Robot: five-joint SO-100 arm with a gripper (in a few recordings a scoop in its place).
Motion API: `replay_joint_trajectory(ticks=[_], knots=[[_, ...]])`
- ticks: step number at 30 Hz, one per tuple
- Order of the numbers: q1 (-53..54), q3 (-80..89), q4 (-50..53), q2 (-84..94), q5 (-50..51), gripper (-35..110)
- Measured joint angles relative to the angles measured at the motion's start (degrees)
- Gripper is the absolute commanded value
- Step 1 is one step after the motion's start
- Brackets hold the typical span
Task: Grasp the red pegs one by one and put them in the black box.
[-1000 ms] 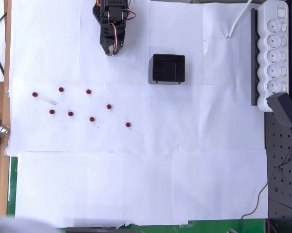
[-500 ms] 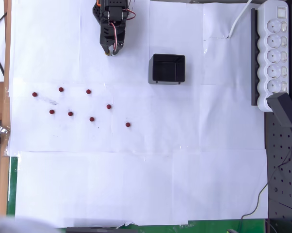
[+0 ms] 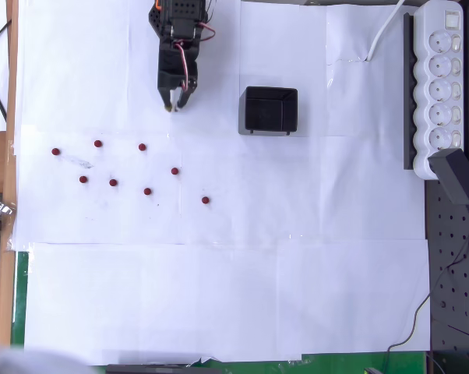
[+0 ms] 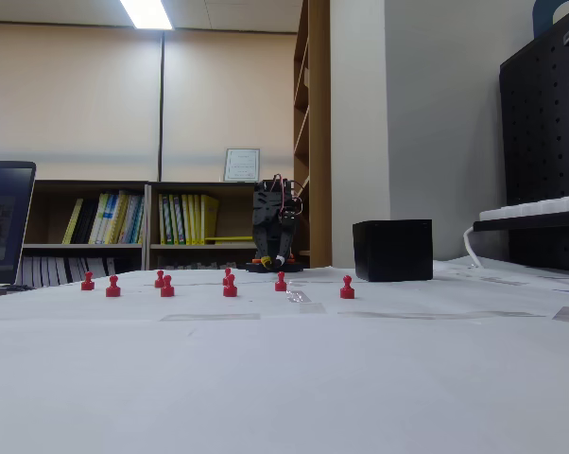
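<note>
The end effector [image 3: 173, 107] hangs above the paper beyond the red pegs [image 3: 113, 182], fingers nearly together and empty (no peg inside). Next, I think, reach down for one; the black box [image 3: 269, 110] waits nearby.

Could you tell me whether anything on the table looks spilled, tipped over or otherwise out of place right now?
Nothing stands out. The eight red pegs stand scattered but upright on the white paper, the black box sits square and apart from them, and the end effector hangs above the paper, beyond the pegs. Only a faint scuff marks the paper among them.
</note>
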Motion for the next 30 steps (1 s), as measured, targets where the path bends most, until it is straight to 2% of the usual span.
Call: replay_joint_trajectory(ticks=[26,30], knots=[[-0.62,0.35,-59.5,45.18,-5.27,12],[-0.62,2.72,-65.13,52.03,-6.33,14]])
